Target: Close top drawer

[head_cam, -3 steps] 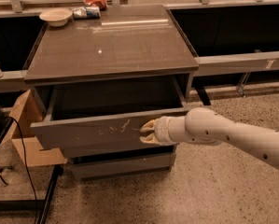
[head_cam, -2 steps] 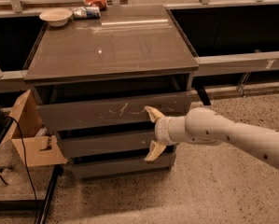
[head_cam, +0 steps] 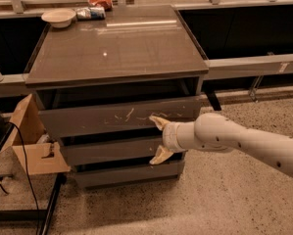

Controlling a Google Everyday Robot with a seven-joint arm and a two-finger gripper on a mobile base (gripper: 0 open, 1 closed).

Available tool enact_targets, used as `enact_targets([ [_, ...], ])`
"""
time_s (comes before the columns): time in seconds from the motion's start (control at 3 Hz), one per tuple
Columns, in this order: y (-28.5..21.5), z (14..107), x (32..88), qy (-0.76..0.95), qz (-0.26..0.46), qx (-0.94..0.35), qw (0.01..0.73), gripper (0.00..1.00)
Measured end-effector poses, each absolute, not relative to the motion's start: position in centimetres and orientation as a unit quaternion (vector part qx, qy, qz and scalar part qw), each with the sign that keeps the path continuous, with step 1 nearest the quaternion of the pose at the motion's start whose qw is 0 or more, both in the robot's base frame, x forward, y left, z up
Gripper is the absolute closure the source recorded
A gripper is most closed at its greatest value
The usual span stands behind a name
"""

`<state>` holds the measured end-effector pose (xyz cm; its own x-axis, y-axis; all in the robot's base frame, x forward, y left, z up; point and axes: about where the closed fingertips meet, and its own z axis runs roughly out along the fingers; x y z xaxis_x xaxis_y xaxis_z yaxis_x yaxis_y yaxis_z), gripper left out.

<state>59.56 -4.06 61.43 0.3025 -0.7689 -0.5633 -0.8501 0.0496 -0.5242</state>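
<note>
Hovering splayed, the tool [head_cam: 158, 139] faces the top drawer [head_cam: 97, 119], right-hand side.

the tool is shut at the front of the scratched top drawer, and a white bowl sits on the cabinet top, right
No: the camera view shows the tool open, its fingers spread one above the other. It is at the front of the scratched top drawer, and the white bowl does sit on the cabinet top.
</note>
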Motion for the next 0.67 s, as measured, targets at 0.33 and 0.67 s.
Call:
enact_targets([
  [0.33, -3.66, 61.66, 59.86, 0.583, 0.043, -0.689, 0.429, 0.43],
  [0.67, -3.2, 61.86, 60.79, 0.577, 0.034, -0.689, 0.439, 0.74],
])
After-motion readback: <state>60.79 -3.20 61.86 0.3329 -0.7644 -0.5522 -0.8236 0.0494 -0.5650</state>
